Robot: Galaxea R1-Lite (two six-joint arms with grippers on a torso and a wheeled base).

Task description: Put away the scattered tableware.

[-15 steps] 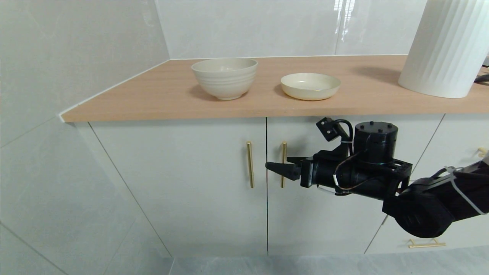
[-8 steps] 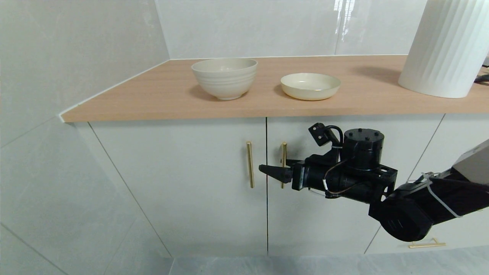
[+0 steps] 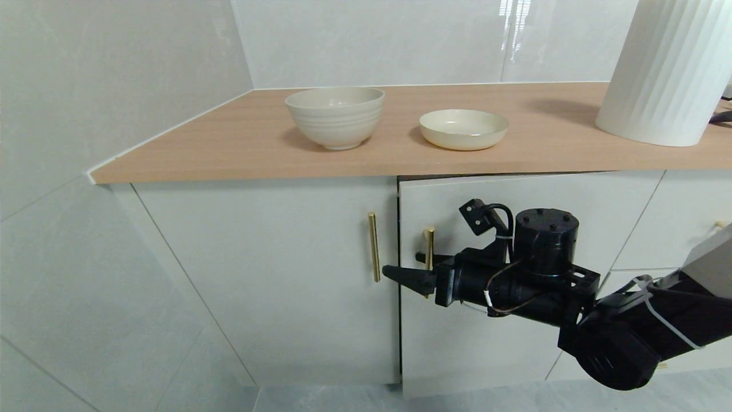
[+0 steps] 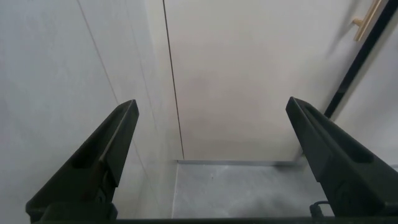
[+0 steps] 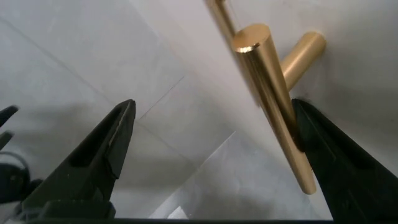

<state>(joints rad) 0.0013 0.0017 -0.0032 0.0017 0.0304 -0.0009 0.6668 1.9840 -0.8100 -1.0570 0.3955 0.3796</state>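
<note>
A deep cream bowl [image 3: 335,116] and a shallow cream dish [image 3: 463,129] stand side by side on the wooden countertop [image 3: 229,150]. Below them, my right gripper [image 3: 405,265] is open at the gold handle [image 3: 428,246] of the right cabinet door [image 3: 457,200], which stands slightly ajar. In the right wrist view the handle [image 5: 273,99] lies just inside one finger of the right gripper [image 5: 211,112], with the other finger far off. My left gripper [image 4: 211,109] is open and holds nothing, facing a lower cabinet front and the floor.
The left cabinet door is closed, its gold handle [image 3: 373,246] beside the gap. A tall white ribbed container [image 3: 666,68] stands at the countertop's right end. A tiled wall borders the cabinet on the left. More drawers with gold handles lie to the right.
The right cabinet door has swung out from closed to slightly ajar. My right gripper has drawn back and a little lower with the handle between its fingers.
</note>
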